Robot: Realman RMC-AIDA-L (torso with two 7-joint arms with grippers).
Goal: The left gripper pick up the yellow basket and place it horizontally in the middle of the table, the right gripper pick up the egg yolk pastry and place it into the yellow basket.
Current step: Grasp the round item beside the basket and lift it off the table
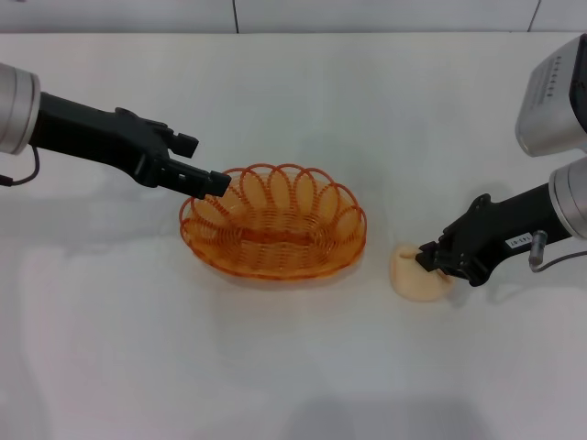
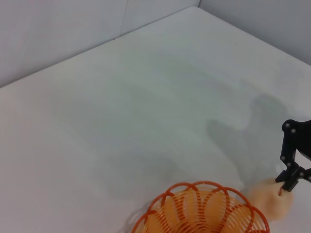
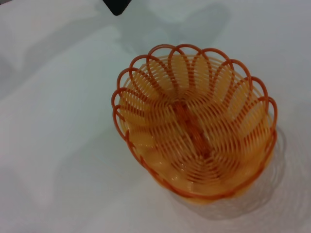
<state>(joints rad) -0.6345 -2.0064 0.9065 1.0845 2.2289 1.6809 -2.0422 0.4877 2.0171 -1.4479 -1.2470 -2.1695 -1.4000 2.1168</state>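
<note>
- Head view: the yellow basket (image 1: pixel 273 223) sits upright at mid-frame on the white counter (image 1: pixel 293 367). The left pincer (image 1: pixel 211 181) comes in from the upper left, its tips at the basket's left rim; whether it grips the wire I cannot tell. At lower right, the right pincer (image 1: pixel 429 261) is clenched on the egg yolk pastry (image 1: pixel 415 273), which rests on the counter.
- Left wrist view: the basket rim (image 2: pixel 201 211) shows at bottom centre, with the pastry (image 2: pixel 272 200) and right pincer (image 2: pixel 287 180) at lower right.
- Right wrist view: the basket (image 3: pixel 194 121) fills mid-frame and holds nothing.

Basket mouth open from above

Left tool (image 1: pixel 213 182) sits at the basket (image 1: pixel 273 223) rim's left end; bare bench (image 1: pixel 303 367) separates basket from pastry (image 1: pixel 417 274).
</note>
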